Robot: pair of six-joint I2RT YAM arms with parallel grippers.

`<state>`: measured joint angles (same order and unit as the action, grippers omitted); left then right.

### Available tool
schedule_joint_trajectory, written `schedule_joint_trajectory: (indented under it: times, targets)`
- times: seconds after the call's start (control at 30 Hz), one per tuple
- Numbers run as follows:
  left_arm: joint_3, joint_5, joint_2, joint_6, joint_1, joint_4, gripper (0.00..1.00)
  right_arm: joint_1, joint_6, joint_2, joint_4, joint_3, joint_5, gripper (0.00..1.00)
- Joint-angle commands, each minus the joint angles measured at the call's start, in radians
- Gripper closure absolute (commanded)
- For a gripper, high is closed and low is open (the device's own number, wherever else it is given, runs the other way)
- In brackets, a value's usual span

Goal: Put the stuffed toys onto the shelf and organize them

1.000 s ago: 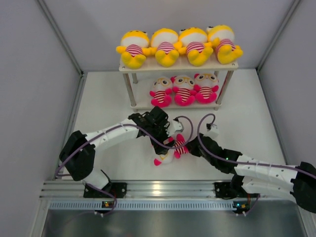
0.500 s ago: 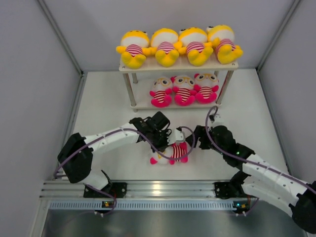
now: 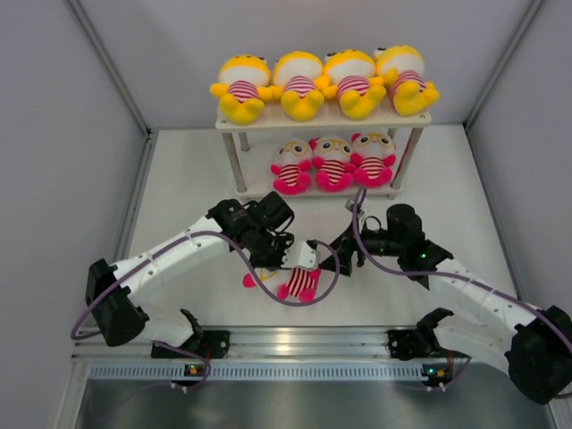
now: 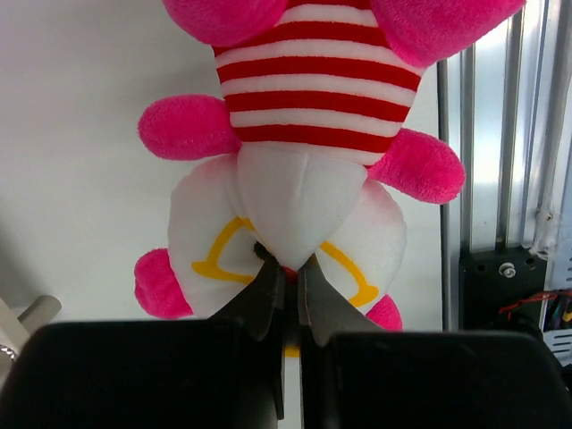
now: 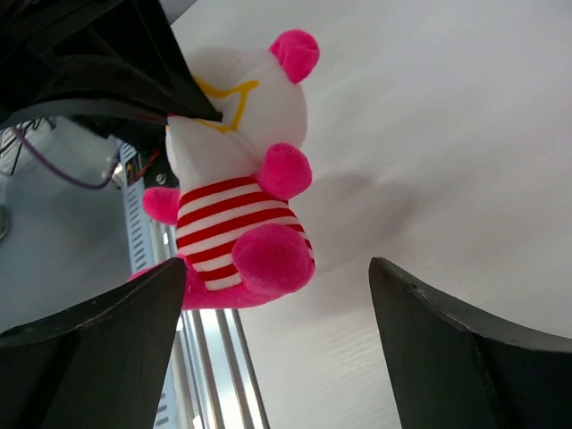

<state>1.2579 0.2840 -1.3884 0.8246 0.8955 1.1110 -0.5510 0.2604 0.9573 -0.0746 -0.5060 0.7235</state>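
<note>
Pink-limbed stuffed toy [image 3: 299,281] is the one I'm working. It hangs in front of the shelf [image 3: 268,123], well apart from it, and from the shadow in the right wrist view I judge it clear of the worktop [image 3: 197,179]. My left pincer [image 4: 288,268] is closed tight on a small fold of white plush at its face, so the head sits against the fingers while the striped body and legs dangle away. It reads as light and very soft, with nothing to break. A pinch of fabric that small could slip or let the body swing, though, so if I retake it I'd grip deeper across the head or round the striped belly. My right pincer [image 3: 338,254] stands with its jaws wide apart just beside the toy, holding nothing. On the shelf, four yellow-headed toys [image 3: 326,80] fill the upper tier side by side, and three pink-limbed toys [image 3: 333,163] sit on the lower tier. The room left there looks to me to be at its left end, and tight. The worktop is smooth, white and matte. Grey side walls [image 3: 71,134] close in on either side of the shelf, and a metal rail [image 3: 295,344] runs along the worktop edge farthest from it.
</note>
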Motion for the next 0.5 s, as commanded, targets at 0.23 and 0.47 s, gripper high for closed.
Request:
schedule_joint_trajectory:
  times: [0.23, 0.47]
  targets:
    - [0.084, 0.02, 0.052, 0.056, 0.0, 0.107, 1.0, -0.107, -0.076, 0.251, -0.149, -0.144, 0.148, 0.17]
    - [0.072, 0.015, 0.066, 0.048, 0.0, 0.108, 1.0, -0.181, -0.05, 0.33, -0.22, -0.141, 0.128, 0.19]
